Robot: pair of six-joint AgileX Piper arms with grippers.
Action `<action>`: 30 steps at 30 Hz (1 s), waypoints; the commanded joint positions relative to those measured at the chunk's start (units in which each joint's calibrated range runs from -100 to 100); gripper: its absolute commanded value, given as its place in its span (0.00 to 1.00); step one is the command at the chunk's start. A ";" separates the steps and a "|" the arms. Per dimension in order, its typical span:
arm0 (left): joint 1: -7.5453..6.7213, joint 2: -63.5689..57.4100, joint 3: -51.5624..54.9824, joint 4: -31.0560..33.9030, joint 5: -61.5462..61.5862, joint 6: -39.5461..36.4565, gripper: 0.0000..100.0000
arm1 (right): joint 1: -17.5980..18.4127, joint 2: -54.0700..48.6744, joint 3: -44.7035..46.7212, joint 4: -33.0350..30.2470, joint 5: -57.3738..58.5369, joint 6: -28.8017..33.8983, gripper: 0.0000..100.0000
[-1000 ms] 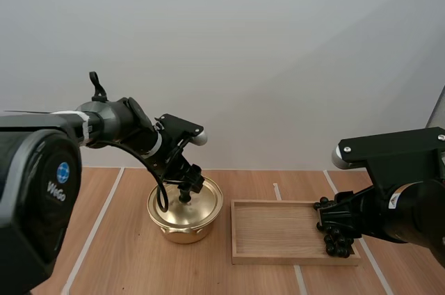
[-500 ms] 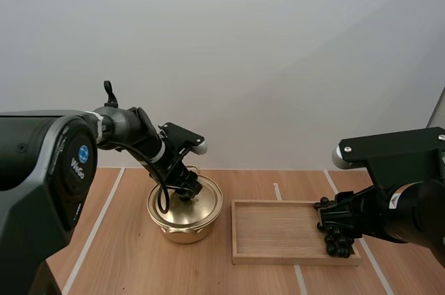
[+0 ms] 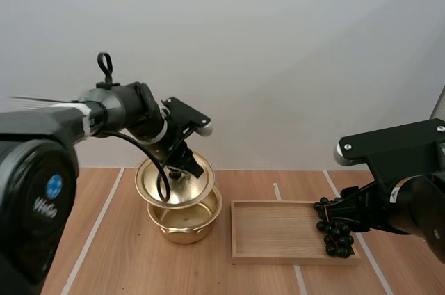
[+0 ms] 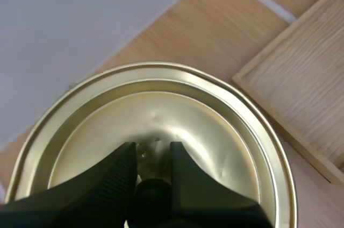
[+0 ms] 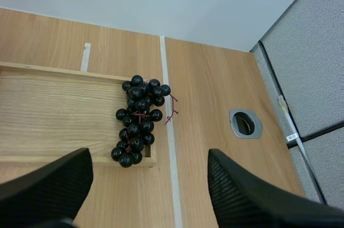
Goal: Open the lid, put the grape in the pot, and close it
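- Change: half a second ago the lid [image 3: 175, 182] sat on the pot [image 3: 186, 221]. Now it is up off it, held just above the pot and tilted, with its far-left edge highest.
- The left arm has risen with it. The left gripper [image 3: 183, 168] sits at the lid's centre.
- The right arm has barely shifted. The tray [image 3: 278, 231] and grapes [image 3: 334, 229] are in the same spots as before.
- The table [image 3: 125, 260] is wood with white tape lines.
- The tray is wooden and lies flat on the right half of the table, just right of the pot. Its floor is bare wood apart from the grapes.
- The pot is gold and stands left of the tray. It is uncovered, the lid hides its far part, and the inside that shows is gold metal.
- In the left wrist view, the left gripper [image 4: 152, 158] has its fingers [image 4: 115, 179] nearly together, pinching the lid's black knob [image 4: 152, 191].
- The grapes [image 5: 137, 120] are a dark bunch at the tray's right near corner. A few berries lie over the right rim.
- The right gripper [image 5: 149, 155] hangs above the grapes with its fingers [image 5: 48, 185] spread wide, gripping nothing.
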 commanded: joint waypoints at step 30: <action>-0.18 -30.61 -15.63 -0.19 22.37 -6.31 0.00 | -6.36 61.53 -0.36 9.78 -48.28 -7.85 0.73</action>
